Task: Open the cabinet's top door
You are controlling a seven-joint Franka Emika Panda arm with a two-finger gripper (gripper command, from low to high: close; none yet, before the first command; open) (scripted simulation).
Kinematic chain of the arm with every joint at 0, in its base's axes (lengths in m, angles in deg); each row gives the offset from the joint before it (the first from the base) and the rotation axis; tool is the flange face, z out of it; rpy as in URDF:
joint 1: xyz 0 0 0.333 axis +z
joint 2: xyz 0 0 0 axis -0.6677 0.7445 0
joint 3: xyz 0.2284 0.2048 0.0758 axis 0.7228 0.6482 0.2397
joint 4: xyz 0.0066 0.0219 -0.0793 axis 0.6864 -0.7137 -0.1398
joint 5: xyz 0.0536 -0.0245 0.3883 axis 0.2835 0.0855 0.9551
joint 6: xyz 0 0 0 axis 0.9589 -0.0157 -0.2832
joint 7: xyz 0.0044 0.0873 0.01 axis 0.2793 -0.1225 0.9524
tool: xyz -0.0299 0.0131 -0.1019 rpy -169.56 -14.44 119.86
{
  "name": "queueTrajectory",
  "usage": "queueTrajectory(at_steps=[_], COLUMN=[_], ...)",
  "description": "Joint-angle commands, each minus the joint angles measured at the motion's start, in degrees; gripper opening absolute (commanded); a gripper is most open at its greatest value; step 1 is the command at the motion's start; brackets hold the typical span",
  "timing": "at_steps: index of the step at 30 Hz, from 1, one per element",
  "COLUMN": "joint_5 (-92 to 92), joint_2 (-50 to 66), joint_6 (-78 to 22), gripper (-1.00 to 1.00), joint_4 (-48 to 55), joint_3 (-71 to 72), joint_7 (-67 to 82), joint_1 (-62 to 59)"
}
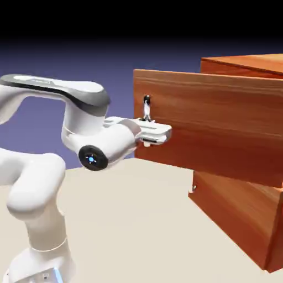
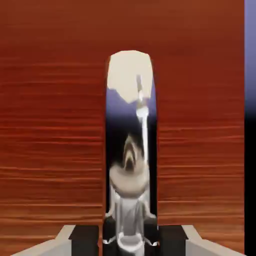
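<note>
The reddish-brown wood-grain cabinet (image 1: 243, 221) fills the exterior view's right. Its top door (image 1: 221, 121) stands well out from the cabinet's front, its free edge far to the left of the lower panel (image 1: 232, 213). A thin silver bar handle (image 1: 146, 106) rises near that edge. My gripper (image 1: 148, 126) is shut on the handle's lower part. In the hand view the shiny handle (image 2: 131, 150) runs up the middle against the door's wood (image 2: 50, 150). It sits between the dark pads (image 2: 86, 239) of my gripper (image 2: 130, 241).
The lower panel carries its own small silver handle (image 1: 193, 189) at its left edge, below the open door. The beige table (image 1: 138, 221) spreads between my arm's base and the cabinet. A strip of blue backdrop (image 2: 250, 60) shows past the door's edge.
</note>
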Motion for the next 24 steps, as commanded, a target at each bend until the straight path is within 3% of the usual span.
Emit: queueTrajectory(at_steps=[1, 11, 24], joint_5=[-2.5, -25.1, -39.8], joint_2=[0.7, 14.5, 40.0], joint_6=[-1.9, -21.7, -49.2], gripper=[-1.00, -1.00, -1.00], joint_4=[0.5, 11.8, 38.4], joint_3=[-2.1, -22.8, -48.8], joint_7=[0.1, 4.0, 14.7], joint_1=[-0.5, -0.4, 17.2])
